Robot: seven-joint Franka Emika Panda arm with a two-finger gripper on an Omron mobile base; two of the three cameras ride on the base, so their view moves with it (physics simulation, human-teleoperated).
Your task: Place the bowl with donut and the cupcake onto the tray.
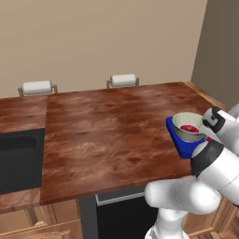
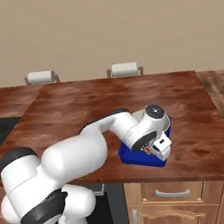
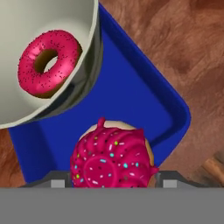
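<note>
Fingers (image 3: pixel 109 183) sit either side of the cupcake (image 3: pixel 113 157): pink-red sprinkled top fills the gap between the two tips in the hand view, jaws closed on it at a wide setting. Cupcake is over the tray (image 3: pixel 131 96); can't tell whether its base touches the blue floor. Bowl (image 3: pixel 26 52) is just beyond the fingers, up and left in the hand view, resting on the tray with part of its rim hanging past the tray's edge. Donut (image 3: pixel 49 62) lies inside the bowl, pink icing up. From the left base view the bowl (image 1: pixel 187 127) sits on the tray (image 1: pixel 179 142) at the near right part of the table (image 1: pixel 107 135). Right base view: wrist covers most of the tray (image 2: pixel 133 157), fingers hidden there.
</note>
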